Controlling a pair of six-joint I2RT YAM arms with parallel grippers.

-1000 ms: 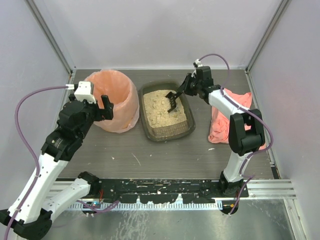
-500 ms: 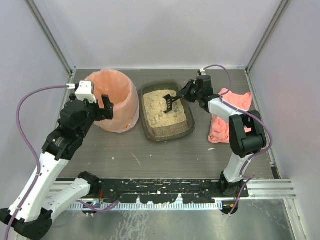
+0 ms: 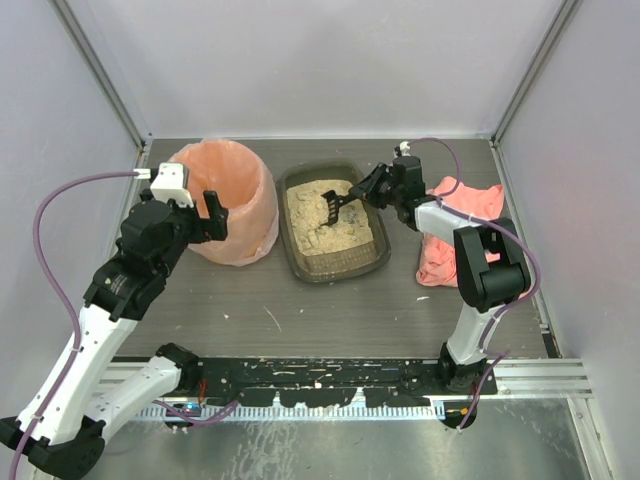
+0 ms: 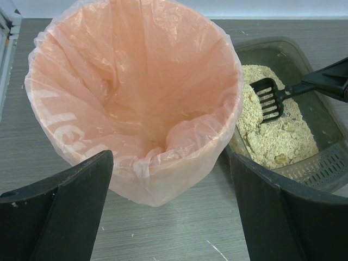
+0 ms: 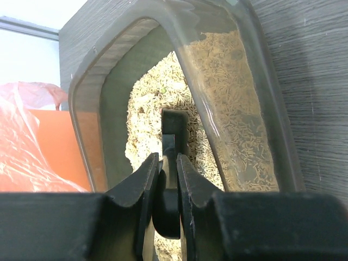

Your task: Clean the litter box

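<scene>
Litter box [image 3: 340,266], as we see it from above, sits at the far middle of the table [image 3: 330,320]. It is just beside the pink-bagged bin [image 3: 235,200] on its left, with a pink cloth [image 3: 450,235] to its right. The right gripper [image 3: 372,188] is clamped on a black scoop [image 3: 335,208] whose head lies over the beige litter [image 3: 320,235]. The left gripper [image 3: 205,218] hangs at the bin's near left side, jaws apart.

From the left wrist we look down into the bin [image 4: 136,98] between wide-spread fingers [image 4: 60,217]. The litter box [image 4: 326,163] lies to its right, with the scoop [image 4: 269,98] head on the litter.

From the right wrist we find the fingers [image 5: 144,185] pressed together on the scoop [image 5: 175,128] handle. The litter box [image 5: 261,81] lies beyond, and the bin [image 5: 32,141] is at the left.
</scene>
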